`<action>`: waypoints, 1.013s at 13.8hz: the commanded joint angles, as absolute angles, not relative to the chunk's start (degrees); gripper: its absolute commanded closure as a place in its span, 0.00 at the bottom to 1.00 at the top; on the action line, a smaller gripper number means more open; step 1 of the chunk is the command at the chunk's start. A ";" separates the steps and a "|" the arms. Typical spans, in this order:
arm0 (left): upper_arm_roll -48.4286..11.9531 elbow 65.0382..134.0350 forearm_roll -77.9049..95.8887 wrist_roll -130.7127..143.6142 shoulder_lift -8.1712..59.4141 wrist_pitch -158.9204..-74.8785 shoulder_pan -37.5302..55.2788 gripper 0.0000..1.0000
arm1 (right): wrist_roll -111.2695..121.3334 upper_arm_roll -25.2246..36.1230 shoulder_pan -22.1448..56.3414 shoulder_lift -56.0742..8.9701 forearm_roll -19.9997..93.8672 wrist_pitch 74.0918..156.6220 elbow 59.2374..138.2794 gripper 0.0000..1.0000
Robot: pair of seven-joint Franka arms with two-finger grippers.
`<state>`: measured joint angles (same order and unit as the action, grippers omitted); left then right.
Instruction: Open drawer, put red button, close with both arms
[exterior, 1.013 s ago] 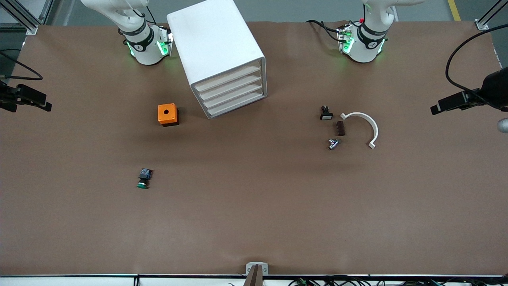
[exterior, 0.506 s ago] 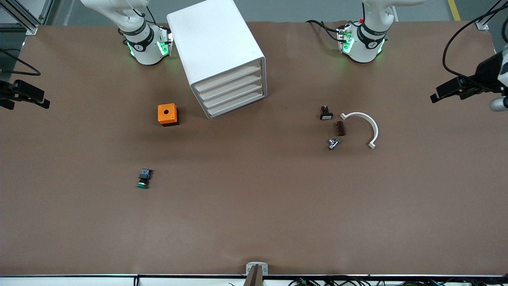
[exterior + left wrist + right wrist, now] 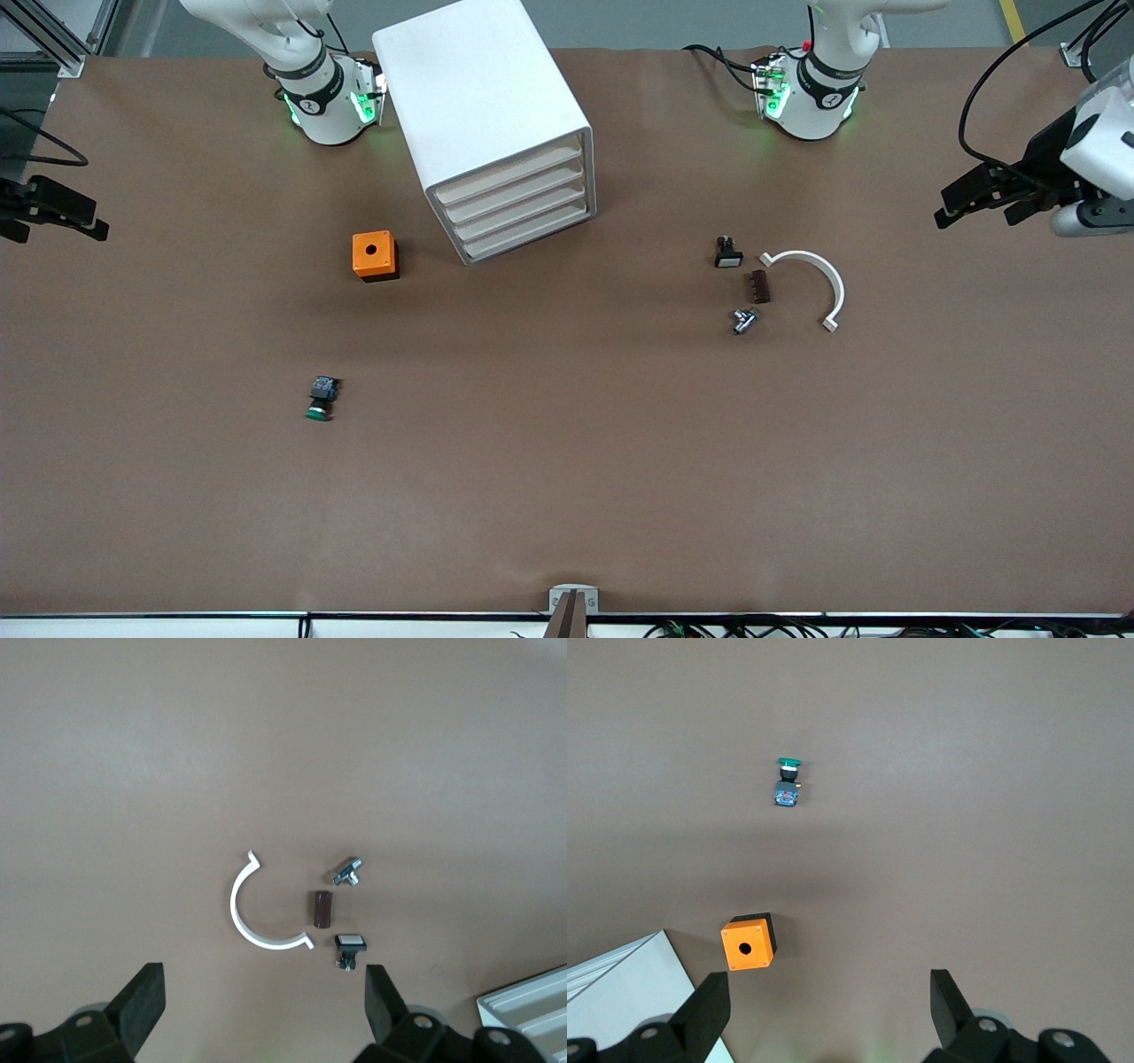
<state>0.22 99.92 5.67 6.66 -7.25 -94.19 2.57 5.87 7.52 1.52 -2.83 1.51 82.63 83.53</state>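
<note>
The white cabinet point(image 3: 483, 106) stands between the two arm bases, and the drawer point(image 3: 509, 171), topmost of four cream fronts, sits flush and shut. The red button is out of view in every frame. My left gripper point(image 3: 974, 215) hangs open over the left arm's end of the table, and in the left wrist view this gripper point(image 3: 266, 1001) has only bare table between its fingers point(image 3: 142, 1001). My right gripper point(image 3: 60, 232) hangs open over the right arm's end, and in the right wrist view this gripper point(image 3: 828, 1005) is empty too, over the table beside the cabinet point(image 3: 629, 992).
An orange box point(image 3: 375, 255) sits beside the cabinet, and a green-capped button point(image 3: 320, 399) lies nearer the camera. Toward the left arm's end lie a white curved clip point(image 3: 813, 282), a brown block point(image 3: 760, 286), a black switch point(image 3: 728, 253) and a metal piece point(image 3: 744, 320).
The left gripper has swung inward over the table and toward the robots' side, with more of its white wrist showing. The right gripper has drifted slightly toward the robots' side. Nothing on the table moved.
</note>
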 commanded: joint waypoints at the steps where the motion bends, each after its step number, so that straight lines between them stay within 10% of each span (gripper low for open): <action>1: -0.35 97.56 4.39 7.03 -7.56 -93.87 2.11 0.01 | 6.42 7.73 0.88 -1.58 2.02 82.71 84.20 0.00; 14: -0.53 88.68 2.11 7.03 -0.97 -93.69 2.81 0.00 | 10.19 7.21 -0.53 -1.14 0.88 84.55 84.29 0.00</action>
<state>0.02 89.86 3.43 6.66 -1.18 -94.35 2.74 8.97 7.86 0.08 -2.46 1.40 84.23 83.52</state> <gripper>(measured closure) 0.000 0.000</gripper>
